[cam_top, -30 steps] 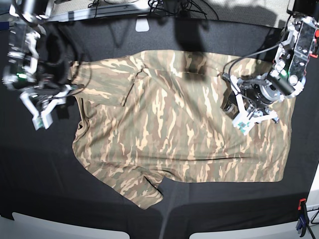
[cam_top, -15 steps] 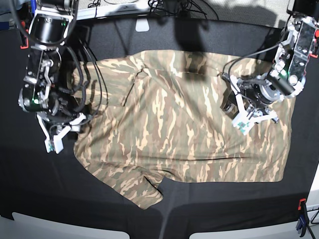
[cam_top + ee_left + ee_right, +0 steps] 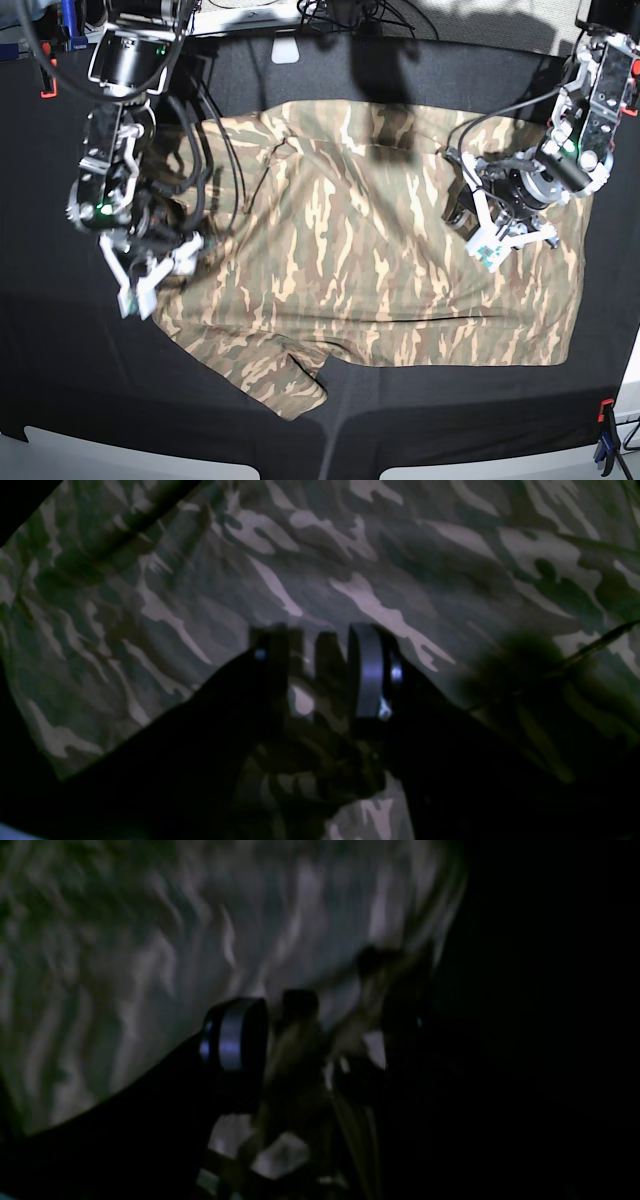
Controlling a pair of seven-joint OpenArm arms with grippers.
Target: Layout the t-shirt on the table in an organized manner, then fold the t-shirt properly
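Swinging in from the far side of the table [image 3: 60, 400], the right pincer [image 3: 150, 275] has come over the shirt's edge with its jaws spread and nothing visibly gripped, while the left pincer [image 3: 505, 240] has stayed put, held above the cloth. That suggests spreading is about done and a first fold is near. Between the two pincers the camouflage t-shirt [image 3: 370, 260] lies mostly flat, one sleeve [image 3: 285, 385] poking out below the right one.
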